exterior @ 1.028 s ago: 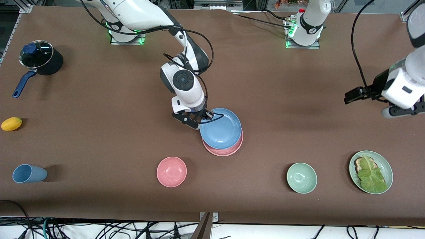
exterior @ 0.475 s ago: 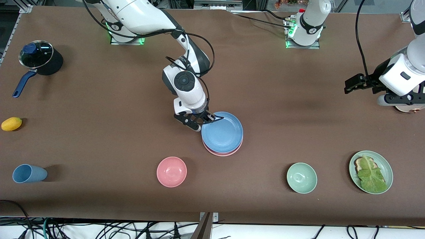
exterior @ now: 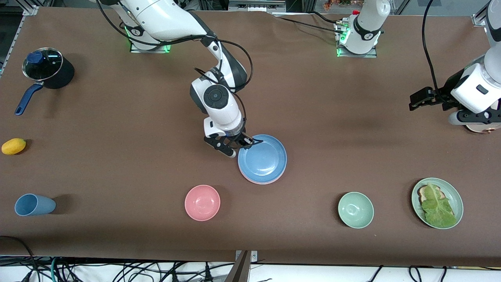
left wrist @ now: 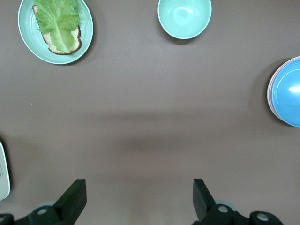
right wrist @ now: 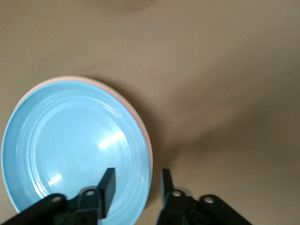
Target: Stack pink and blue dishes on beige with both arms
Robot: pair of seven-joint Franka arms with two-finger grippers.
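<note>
The blue plate [exterior: 263,158] lies flat on the pink plate [exterior: 261,183], of which only a thin rim shows, at mid-table. My right gripper [exterior: 242,144] straddles the blue plate's rim on the side toward the robots. In the right wrist view its fingers [right wrist: 107,186] stand a little apart: one is over the plate's inside, the other is outside the rim, and table shows between. My left gripper [left wrist: 139,201] hangs open and empty over bare table at the left arm's end. A pale beige rim [exterior: 480,128], perhaps the beige plate, peeks out under that hand.
Along the camera-side edge stand a blue cup [exterior: 33,204], a pink bowl [exterior: 202,202], a pale green bowl [exterior: 355,210] and a green plate [exterior: 457,197] with bread and lettuce. A lidded pot [exterior: 47,68] and a yellow fruit [exterior: 13,146] sit at the right arm's end.
The right gripper has brought the blue plate down from a tilted hold until it rests flat and centred on the pink plate. The left hand has shifted slightly toward its table end.
</note>
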